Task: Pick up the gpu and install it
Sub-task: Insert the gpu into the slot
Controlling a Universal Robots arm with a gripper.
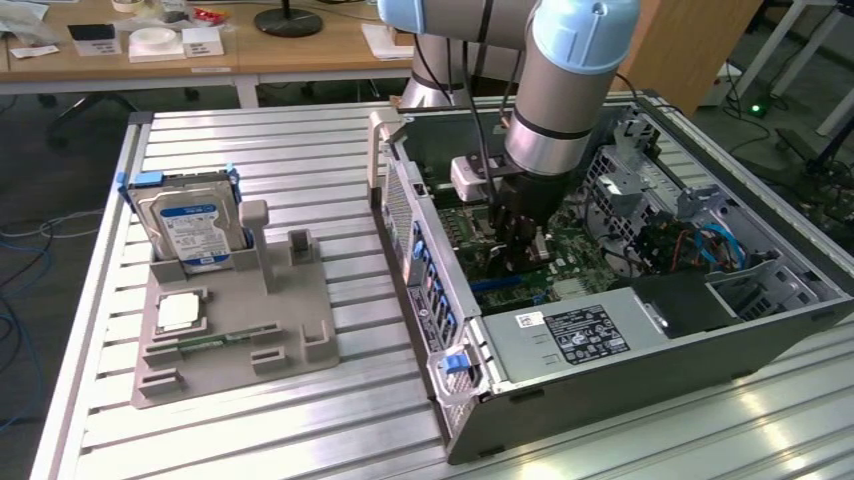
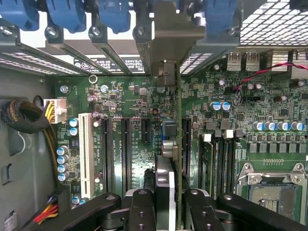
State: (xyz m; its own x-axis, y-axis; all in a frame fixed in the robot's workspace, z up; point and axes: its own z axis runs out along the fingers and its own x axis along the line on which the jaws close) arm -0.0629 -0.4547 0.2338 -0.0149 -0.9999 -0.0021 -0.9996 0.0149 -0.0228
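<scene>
gpu (image 2: 178, 144) sits edge-on in the claw (image 2: 169, 204), fingers clamped on it, metal bracket (image 2: 168, 36) up at the rear slot openings of the computer case (image 1: 601, 380). Card is over the motherboard (image 2: 134, 101), beside the black expansion slots (image 2: 126, 154). In the exterior view the claw (image 1: 518, 262) is down inside the open case; hard drive (image 1: 191, 228) stands in the grey holder (image 1: 287, 320) on the table (image 1: 267, 150).

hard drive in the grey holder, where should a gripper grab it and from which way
Probably the top edge of the hard drive, coming down from above. It stands upright in the grey holder with its lower end seated in a slot, so only the upper part sticks out free. Pinch across its thin dimension, label face to back; the blue side rails sit along the narrow edges.
</scene>
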